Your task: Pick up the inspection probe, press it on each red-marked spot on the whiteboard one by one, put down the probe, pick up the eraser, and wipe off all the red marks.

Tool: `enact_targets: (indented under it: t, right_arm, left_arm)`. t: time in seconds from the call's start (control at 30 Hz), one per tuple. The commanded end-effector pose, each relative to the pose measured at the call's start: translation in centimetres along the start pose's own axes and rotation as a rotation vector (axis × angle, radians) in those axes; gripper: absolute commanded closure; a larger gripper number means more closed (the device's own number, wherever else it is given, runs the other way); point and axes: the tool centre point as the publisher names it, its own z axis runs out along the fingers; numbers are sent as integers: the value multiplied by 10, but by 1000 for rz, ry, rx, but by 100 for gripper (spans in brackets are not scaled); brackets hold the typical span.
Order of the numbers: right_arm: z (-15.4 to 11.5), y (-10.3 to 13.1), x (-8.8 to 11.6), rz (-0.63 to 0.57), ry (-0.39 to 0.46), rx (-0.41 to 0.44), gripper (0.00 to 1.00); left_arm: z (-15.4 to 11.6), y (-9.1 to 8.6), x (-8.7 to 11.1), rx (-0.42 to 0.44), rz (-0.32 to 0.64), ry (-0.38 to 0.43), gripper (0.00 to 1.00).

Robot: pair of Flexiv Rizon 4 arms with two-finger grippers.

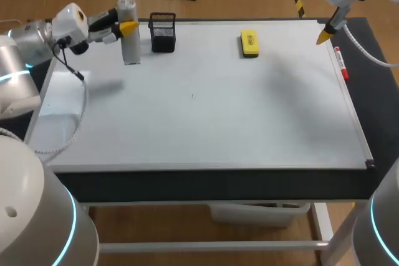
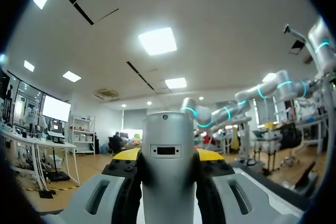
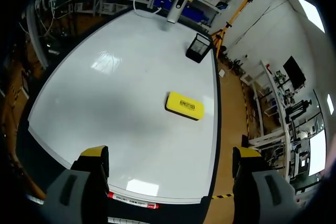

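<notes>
Over the whiteboard (image 1: 199,110), which shows no red marks I can see, the left tool (image 1: 126,27) clamps the upright inspection probe (image 1: 129,45) at the far left corner, so setting it down probably comes next, with the spread-open right tool (image 3: 170,156) nearest the eraser (image 1: 249,42).

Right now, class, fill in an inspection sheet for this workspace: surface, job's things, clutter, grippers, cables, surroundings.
Surface: whiteboard lying flat; no red marks seen.
Job's things: inspection probe upright in the left gripper, near the board's far left corner; yellow eraser lying on the board near its far edge.
Clutter: black mesh holder beside the probe; red marker along the board's right edge.
Grippers: left gripper shut on the probe; right gripper open and empty, above the marker.
Cables: black cable hanging off the left arm; pale cable off the right arm.
Surroundings: wooden floor with yellow-and-black tape; lab shelves.
</notes>
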Motion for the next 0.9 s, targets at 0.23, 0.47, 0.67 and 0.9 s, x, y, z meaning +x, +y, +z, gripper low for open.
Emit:
enact_targets:
  t: [0.23, 0.47, 0.67, 0.9]
  right_arm:
    - [0, 0, -1, -2, 4, 3, 0]
    - [0, 0, -1, -2, 4, 3, 0]
    - [0, 0, -1, -2, 4, 3, 0]
    - [0, 0, -1, -2, 4, 3, 0]
  left_arm:
    - [39, -13, -46, 50, -28, 156, 100]
    - [67, -17, -67, 46, -17, 235, 100]
    - [81, -17, -85, 70, -13, 288, 100]
    - [92, -7, -104, 82, -13, 345, 100]
